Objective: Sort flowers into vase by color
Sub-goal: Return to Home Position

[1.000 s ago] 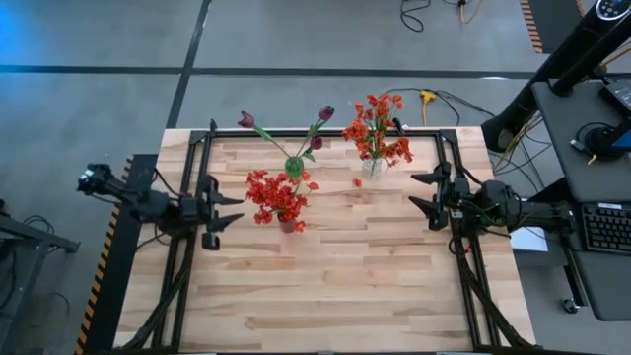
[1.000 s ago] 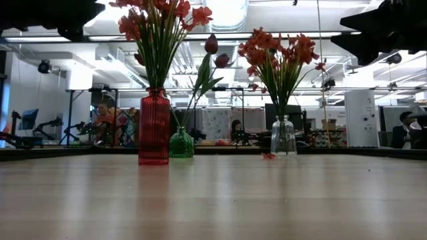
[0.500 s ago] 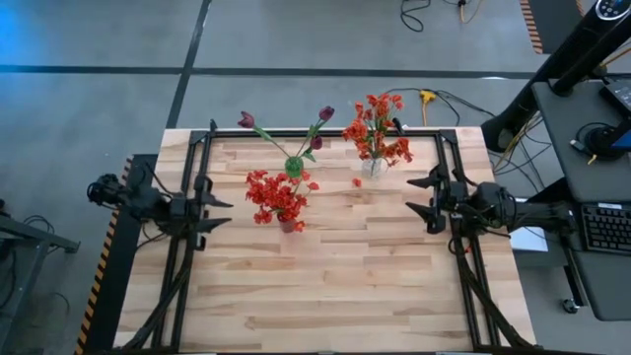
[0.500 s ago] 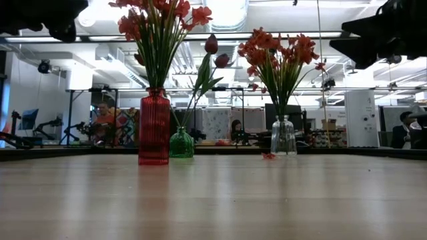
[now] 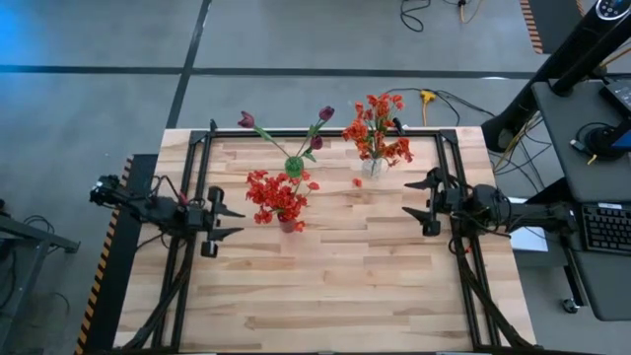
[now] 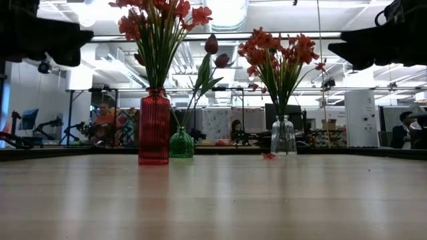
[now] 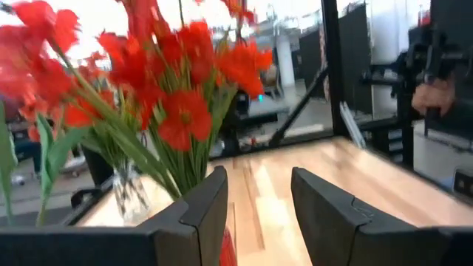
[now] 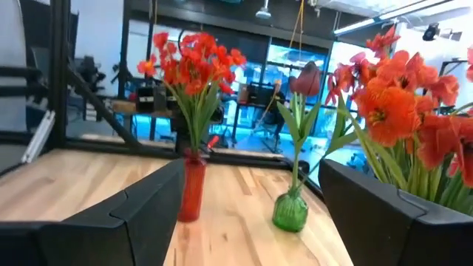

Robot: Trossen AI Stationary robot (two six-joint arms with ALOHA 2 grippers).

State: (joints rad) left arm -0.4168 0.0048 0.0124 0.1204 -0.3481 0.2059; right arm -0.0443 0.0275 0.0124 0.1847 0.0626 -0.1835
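Swung nearer the red flowers (image 5: 276,194), left pincer (image 5: 234,221) gaping and empty, right pincer (image 5: 408,197) likewise

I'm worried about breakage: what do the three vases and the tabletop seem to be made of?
The red vase looks like ribbed tinted glass: vertical flutes, light glowing through. The green vase seems glossy translucent glass, possibly plastic. The clear vase looks like colourless glass; the background shows through it. The tabletop appears to be pale wood in jointed strips with a satin sheen.

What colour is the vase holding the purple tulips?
The vase is green; clearest in the low view.
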